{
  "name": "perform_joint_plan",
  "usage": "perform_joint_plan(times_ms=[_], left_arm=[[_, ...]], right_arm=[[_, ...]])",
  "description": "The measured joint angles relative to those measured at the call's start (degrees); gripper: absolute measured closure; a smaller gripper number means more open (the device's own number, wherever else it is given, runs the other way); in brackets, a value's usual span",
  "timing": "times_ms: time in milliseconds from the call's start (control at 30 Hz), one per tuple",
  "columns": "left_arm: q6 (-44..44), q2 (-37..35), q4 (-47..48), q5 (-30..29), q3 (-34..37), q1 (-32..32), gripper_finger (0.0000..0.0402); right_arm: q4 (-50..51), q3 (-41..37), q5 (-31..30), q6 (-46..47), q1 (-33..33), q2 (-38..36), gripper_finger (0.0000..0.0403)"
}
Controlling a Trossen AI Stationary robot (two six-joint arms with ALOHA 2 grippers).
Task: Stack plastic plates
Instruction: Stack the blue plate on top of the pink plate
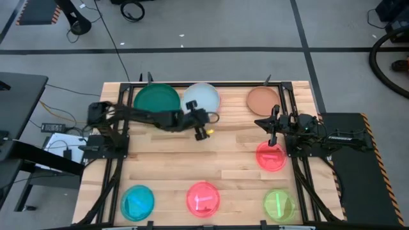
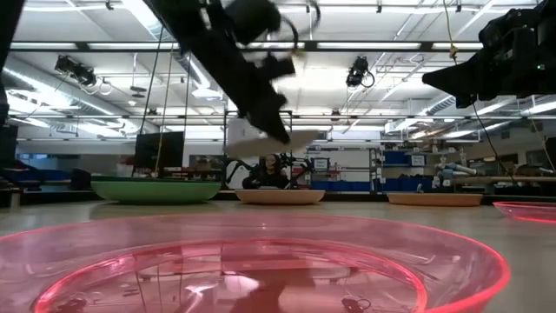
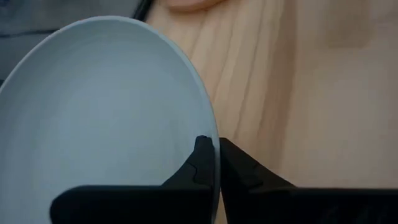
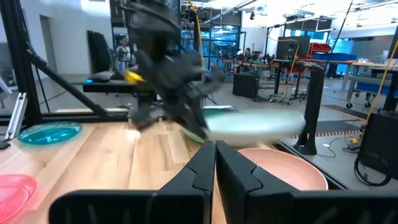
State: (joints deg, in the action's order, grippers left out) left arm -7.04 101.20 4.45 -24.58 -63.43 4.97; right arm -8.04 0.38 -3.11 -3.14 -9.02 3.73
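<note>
Nearest the front table edge, small cyan (image 1: 137, 202), red (image 1: 203, 199) and lime (image 1: 279, 204) plates are lying unstacked. Farther back, the right gripper (image 1: 273, 128) is waiting above another red plate (image 1: 271, 156), jaws together. At the rear, the left gripper (image 1: 199, 121) is lifting the pale blue plate (image 1: 202, 98) by its rim, jaws clamped, likely for stacking; its underside shows in the low view.

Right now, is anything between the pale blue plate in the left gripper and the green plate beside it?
Nothing visible. The left gripper holds the pale blue plate by its rim, lifted off the table. The green plate lies right beside it.
</note>
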Motion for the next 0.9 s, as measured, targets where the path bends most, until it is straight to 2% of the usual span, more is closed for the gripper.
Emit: perform_joint_plan(times_ms=[167,333,733,900], left_arm=[[-0.24,8.43,-2.29,6.37,-1.77,5.51,0.0388],[-2.86,12.98,-3.29,7.41,-3.62,6.53,0.0388],[-1.62,14.0,-4.59,7.8,-4.25,6.8,0.0381],[-1.06,14.0,-4.09,3.93,-4.21,6.8,0.0359]], right_arm=[[-0.05,0.0,0.02,-0.02,0.01,0.0,0.0379],[-0.07,0.0,0.04,-0.01,0.0,0.0,0.0379],[-0.06,0.0,0.06,0.0,0.0,0.0,0.0379],[-0.03,0.0,0.1,-0.02,0.0,0.0,0.0379]])
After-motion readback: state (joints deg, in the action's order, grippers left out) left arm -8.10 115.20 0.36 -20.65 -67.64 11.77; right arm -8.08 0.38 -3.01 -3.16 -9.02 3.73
